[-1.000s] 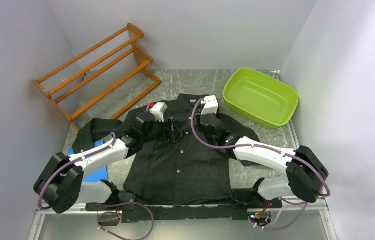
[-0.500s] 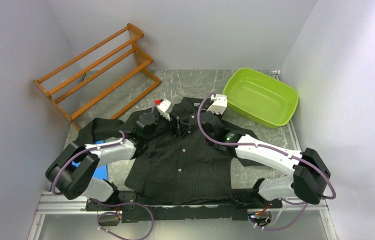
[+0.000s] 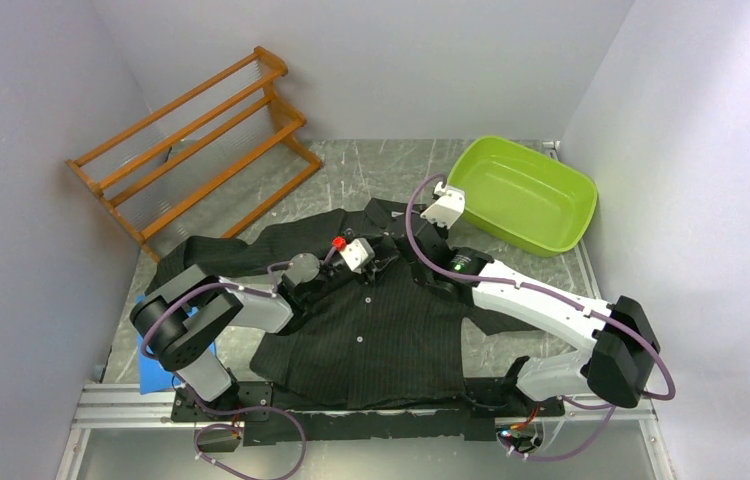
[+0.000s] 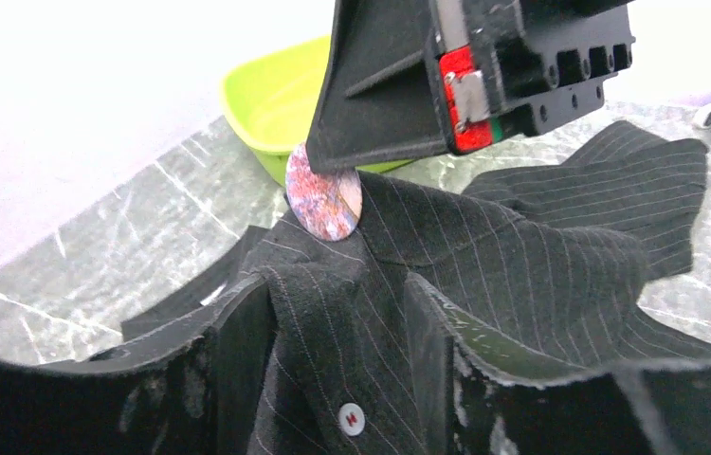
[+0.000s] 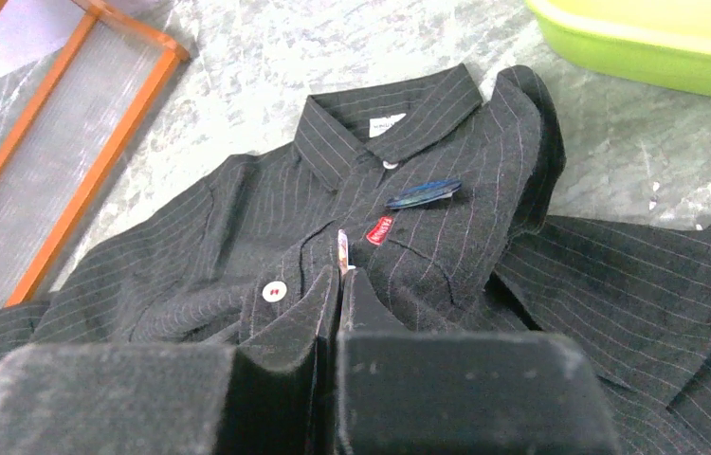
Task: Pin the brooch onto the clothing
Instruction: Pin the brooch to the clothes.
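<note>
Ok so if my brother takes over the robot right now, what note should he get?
Left gripper: open, fingers either side of a raised fold of the shirt front.
Right gripper: shut on the brooch, holding it at the top of that fold, below the collar.
Done: brooch picked up and at the shirt, which is spread on the table.
Left to do: pinch the fold, push the pin through, fasten, let go. I can't see any pin in the cloth yet.
</note>
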